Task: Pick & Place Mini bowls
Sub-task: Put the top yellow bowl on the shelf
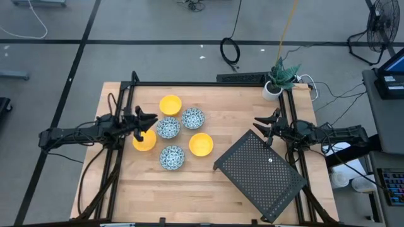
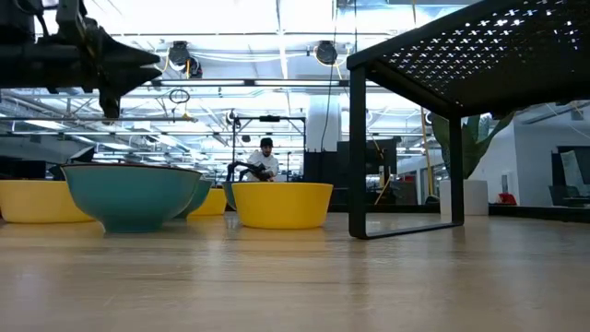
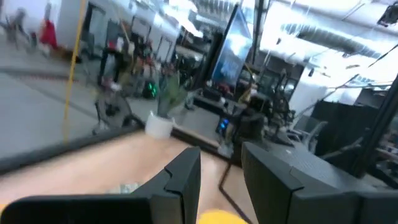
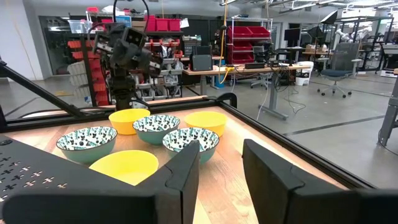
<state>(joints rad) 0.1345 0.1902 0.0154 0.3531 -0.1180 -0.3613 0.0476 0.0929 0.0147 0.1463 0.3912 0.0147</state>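
Six mini bowls are grouped on the left half of the wooden table point(image 1: 208, 183), all upright and all seen to be empty.

- Yellow bowl, far point(image 1: 170, 104): at the back of the group, plain inside.
- Yellow bowl, left point(image 1: 144, 140): partly covered by the left arm's fingers in the high view.
- Yellow bowl, near centre point(image 1: 201, 144): closest of the group to the rack.
- Patterned bowl, middle point(image 1: 168, 127): blue-and-white inside, just beside the far yellow bowl.
- Patterned bowl, back right point(image 1: 193, 117): just beside the middle patterned bowl.
- Patterned bowl, front point(image 1: 172, 157): nearest the table's front edge; teal outside in the low view.

Black perforated rack point(image 1: 260, 173): set at an angle on the right half of the table, standing on legs, nothing seen on it.

White plant pot point(image 1: 272, 90): at the far right corner of the table, a green plant held in it.

Left gripper point(image 1: 146, 122): raised above the left yellow bowl, fingers point(image 3: 185, 176) set a little apart, nothing gripped between them.

Right gripper point(image 1: 264, 130): held over the rack's far corner, pointed toward the bowls, fingers point(image 4: 186, 171) slightly apart, nothing held.
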